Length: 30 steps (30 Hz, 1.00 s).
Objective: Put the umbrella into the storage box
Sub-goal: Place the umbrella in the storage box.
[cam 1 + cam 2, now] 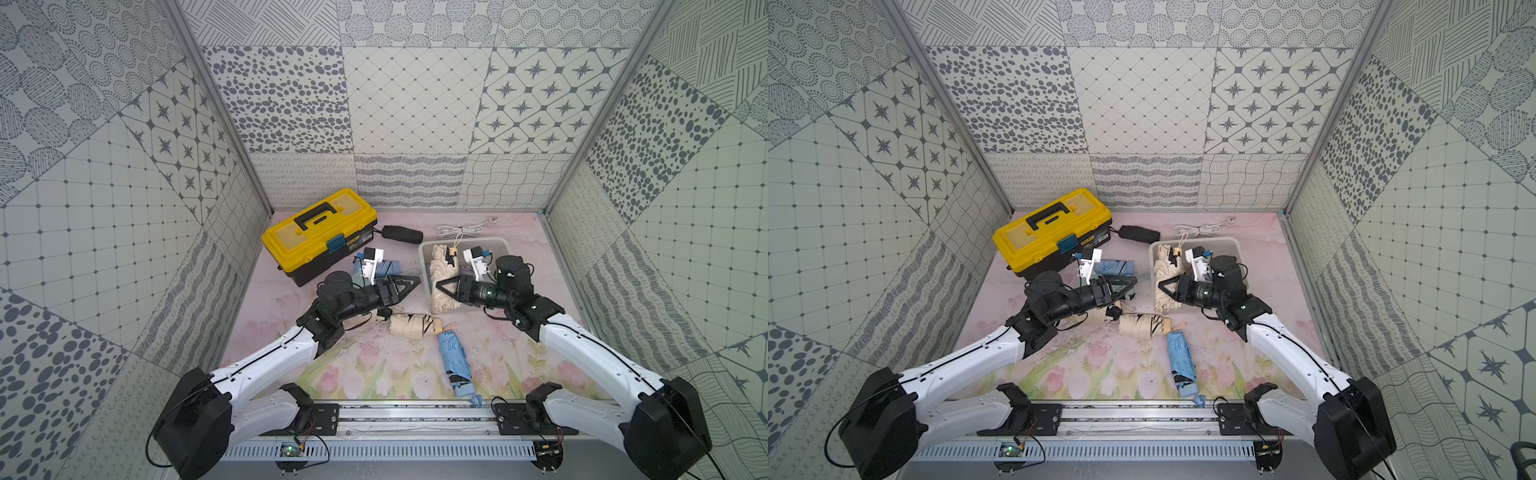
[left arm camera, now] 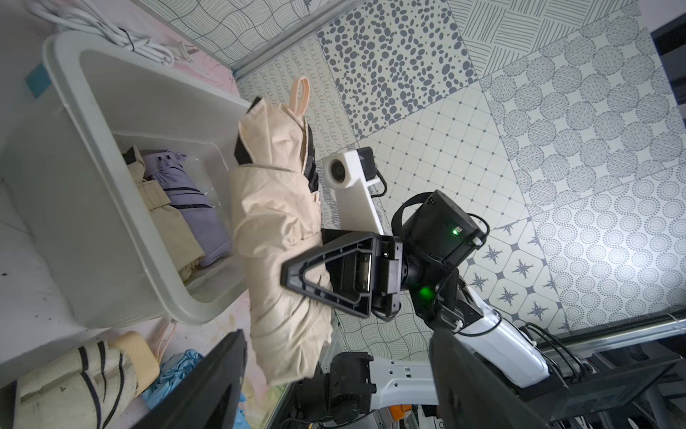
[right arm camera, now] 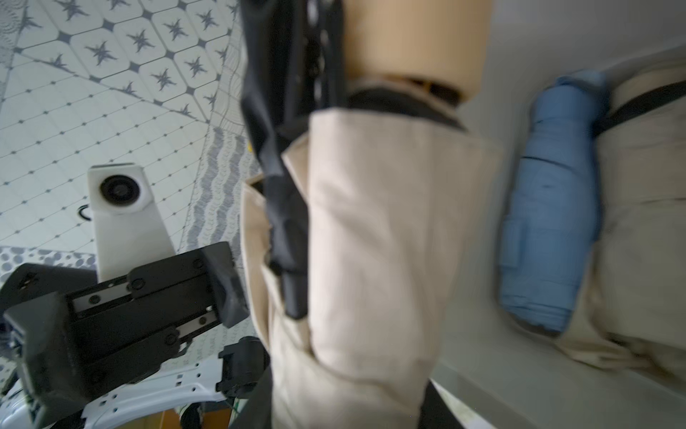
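Beige umbrella (image 1: 439, 266) is hanging clamped in the right gripper (image 1: 437, 286) across the rim of the box (image 1: 478, 239), probably wanting carrying inward before release; left gripper (image 1: 415, 286) is gaping empty.

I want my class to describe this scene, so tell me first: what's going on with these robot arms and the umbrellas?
The right gripper is shut on a plain beige folded fabric umbrella, holding it across the near rim of the white rectangular plastic storage box, not yet inside. The left gripper is open and empty beside it. A beige black-striped folded umbrella and a light blue folded umbrella lie on the table.
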Tool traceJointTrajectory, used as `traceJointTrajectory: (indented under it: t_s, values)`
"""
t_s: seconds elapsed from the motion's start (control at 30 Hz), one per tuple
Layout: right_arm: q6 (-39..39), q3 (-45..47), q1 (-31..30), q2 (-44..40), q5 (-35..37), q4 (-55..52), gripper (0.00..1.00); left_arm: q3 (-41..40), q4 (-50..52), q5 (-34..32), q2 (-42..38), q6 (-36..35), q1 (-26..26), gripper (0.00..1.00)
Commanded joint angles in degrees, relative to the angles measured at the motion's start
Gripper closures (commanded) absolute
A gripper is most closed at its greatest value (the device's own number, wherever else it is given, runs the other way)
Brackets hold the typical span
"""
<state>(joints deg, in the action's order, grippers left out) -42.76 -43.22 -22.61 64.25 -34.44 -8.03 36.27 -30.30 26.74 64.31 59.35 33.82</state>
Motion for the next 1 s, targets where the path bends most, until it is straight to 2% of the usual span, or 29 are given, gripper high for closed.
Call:
traceJointTrajectory:
  t_s: [0.0,0.1,0.2,0.33,0.5,0.73,0.97]
  values:
    - [10.45,-6.95,5.01,1.01,-1.96,-6.98,0.69,2.14,12.99,-11.67,-0.91,-5.12,0.35,0.2]
    - [18.49,-12.36,8.37,4.14,0.4,-14.86,0.69,3.17,17.34,-17.71,0.54,-2.7,0.86,0.21]
    - [26.09,-17.92,9.21,8.28,3.44,-21.8,0.69,4.93,19.58,-22.02,2.95,-1.8,2.39,0.22]
    - [32.32,-23.12,9.43,13.41,7.13,-27.39,0.69,8.91,21.36,-23.92,8.25,-0.94,3.62,0.23]
    - [36.24,-26.0,9.56,17.33,11.56,-30.72,0.69,13.54,20.45,-22.9,15.96,0.54,5.15,0.24]
    - [38.88,-28.28,9.77,21.66,19.47,-33.28,0.71,18.2,20.23,-21.46,23.36,1.29,5.84,0.32]
    - [41.52,-28.74,11.04,23.92,26.31,-33.21,0.71,24.91,27.49,-21.34,28.18,-0.18,6.4,0.38]
